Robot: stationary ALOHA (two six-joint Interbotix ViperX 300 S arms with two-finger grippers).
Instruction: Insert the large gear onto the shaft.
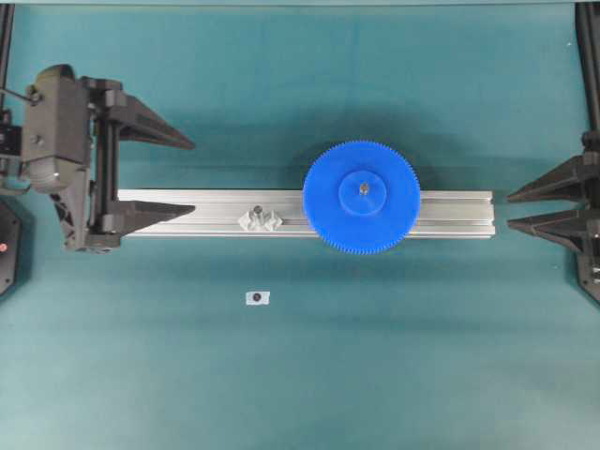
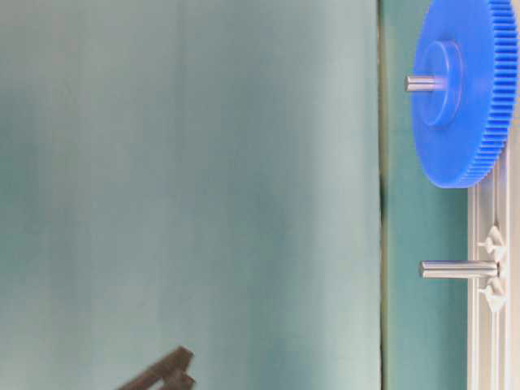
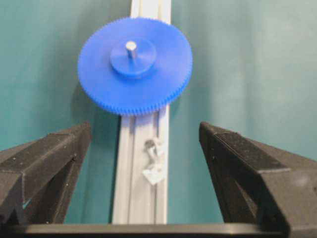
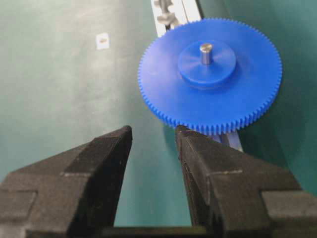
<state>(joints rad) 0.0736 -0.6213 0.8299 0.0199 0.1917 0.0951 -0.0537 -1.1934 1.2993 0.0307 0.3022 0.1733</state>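
Both sets of jaws stand open and hold nothing: the left gripper [image 1: 192, 175] at the left end of the aluminium rail [image 1: 187, 202], the right gripper [image 1: 511, 211] just past its right end. Between them the large gear [image 1: 361, 197] lies flat on the rail, seated on the shaft [image 1: 363, 187], whose tip pokes through the hub. A second pin [image 1: 259, 214] stands bare on the rail, left of the gear. A small white tag [image 1: 257, 297] lies on the green bench [image 1: 422, 356].

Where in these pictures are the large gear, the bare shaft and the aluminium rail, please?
large gear [image 1: 389, 220]: overhead view, flat blue face beside the hub.
bare shaft [image 2: 457, 269]: table-level view, middle of the silvery pin.
aluminium rail [image 1: 216, 199]: overhead view, bare upper strip left of the mounts.
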